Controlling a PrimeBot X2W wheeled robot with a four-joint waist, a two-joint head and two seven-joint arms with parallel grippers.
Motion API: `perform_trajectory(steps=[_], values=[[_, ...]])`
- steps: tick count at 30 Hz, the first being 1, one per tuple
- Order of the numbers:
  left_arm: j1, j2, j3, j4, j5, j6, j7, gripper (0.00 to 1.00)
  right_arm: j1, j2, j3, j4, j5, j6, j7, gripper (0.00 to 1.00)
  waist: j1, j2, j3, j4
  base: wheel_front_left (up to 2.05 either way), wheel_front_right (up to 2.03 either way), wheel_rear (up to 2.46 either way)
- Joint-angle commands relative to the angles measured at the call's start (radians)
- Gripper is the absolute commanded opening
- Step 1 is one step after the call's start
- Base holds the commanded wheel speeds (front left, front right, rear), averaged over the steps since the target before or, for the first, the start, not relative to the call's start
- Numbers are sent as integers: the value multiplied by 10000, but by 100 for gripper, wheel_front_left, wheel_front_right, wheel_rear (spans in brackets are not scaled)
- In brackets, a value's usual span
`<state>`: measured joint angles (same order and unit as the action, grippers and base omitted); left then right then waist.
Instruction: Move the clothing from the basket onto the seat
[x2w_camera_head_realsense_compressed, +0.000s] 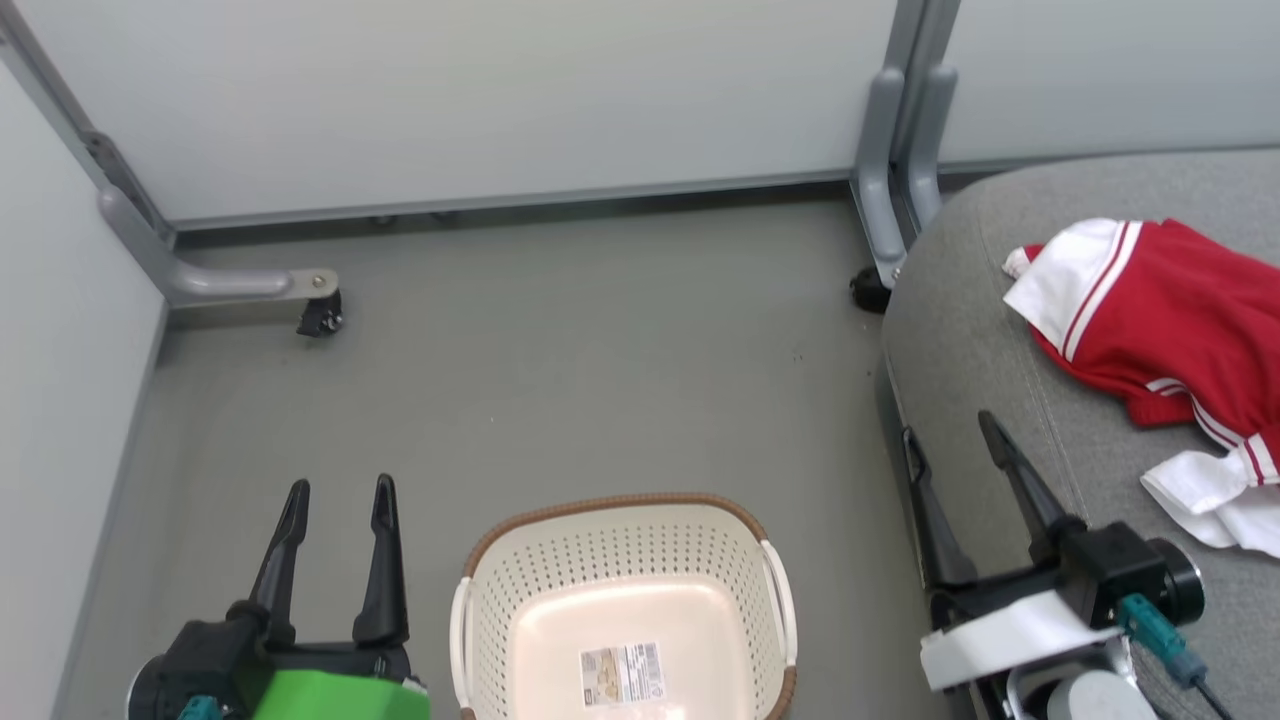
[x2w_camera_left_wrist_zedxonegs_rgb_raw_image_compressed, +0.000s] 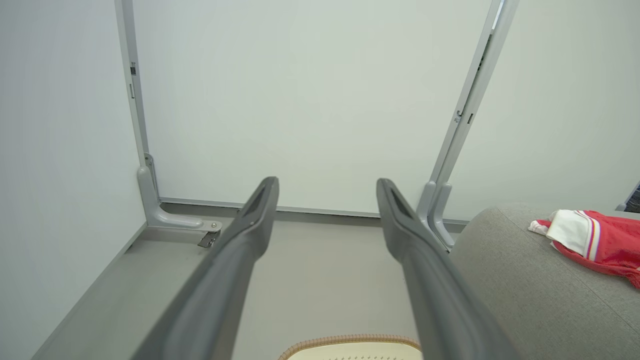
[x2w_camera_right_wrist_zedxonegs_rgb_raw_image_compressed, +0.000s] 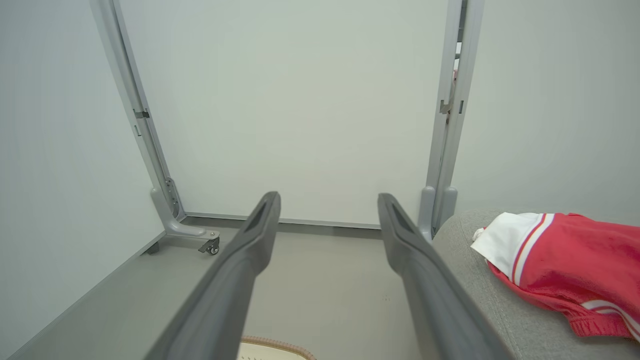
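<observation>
Clothing (x2w_camera_head_realsense_compressed: 1165, 320), perhaps two pieces, lies on the right seat (x2w_camera_head_realsense_compressed: 960, 300); left gripper (x2w_camera_head_realsense_compressed: 341, 484) and right gripper (x2w_camera_head_realsense_compressed: 947, 424) flank the basket (x2w_camera_head_realsense_compressed: 620, 502), fingers apart.

The basket (x2w_camera_head_realsense_compressed: 620, 545) sits between the two grippers, and the clothing (x2w_camera_head_realsense_compressed: 1170, 320) lies on the seat (x2w_camera_head_realsense_compressed: 975, 330) to the right.

The basket stands on the floor (x2w_camera_head_realsense_compressed: 550, 350), just right of the left gripper (x2w_camera_head_realsense_compressed: 341, 483) and left of the right gripper (x2w_camera_head_realsense_compressed: 948, 424), nearer the robot than both pairs of fingertips. A label (x2w_camera_head_realsense_compressed: 622, 673) lies on its bottom. The right gripper hangs at the seat's left edge, and the seat lies right of the basket. The clothing rests on the seat ahead and to the right of the right gripper, apart from its fingers. Across the floor, beyond both grippers, stand wall panels (x2w_camera_head_realsense_compressed: 500, 100). A panel foot (x2w_camera_head_realsense_compressed: 250, 285) sits ahead and left of the left gripper. A post foot (x2w_camera_head_realsense_compressed: 885, 200) sits ahead of the right gripper, by the seat's far left corner.
</observation>
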<state>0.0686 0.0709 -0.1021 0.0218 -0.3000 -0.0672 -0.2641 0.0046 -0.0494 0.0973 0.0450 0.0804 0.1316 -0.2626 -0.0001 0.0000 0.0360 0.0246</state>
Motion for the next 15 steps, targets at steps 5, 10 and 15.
perform_trajectory(steps=[5, 10, 15], values=[[891, -142, 304, -329, 992, -427, -1, 100, 1006, -26, -2, -407, 95, -18, -32, 100, 1, 0, -817, 353, 0, 0, 0], [1306, -192, 363, -27, 1240, -554, -1, 100, 1547, -17, -202, -388, 209, -18, -34, 100, 1, 0, -943, 289, 0, 0, 0], [1445, -199, 221, 210, 1399, -620, -1, 100, 1738, -25, -229, -293, 182, -18, -33, 100, 1, 0, -1052, 265, 0, 0, 0]])
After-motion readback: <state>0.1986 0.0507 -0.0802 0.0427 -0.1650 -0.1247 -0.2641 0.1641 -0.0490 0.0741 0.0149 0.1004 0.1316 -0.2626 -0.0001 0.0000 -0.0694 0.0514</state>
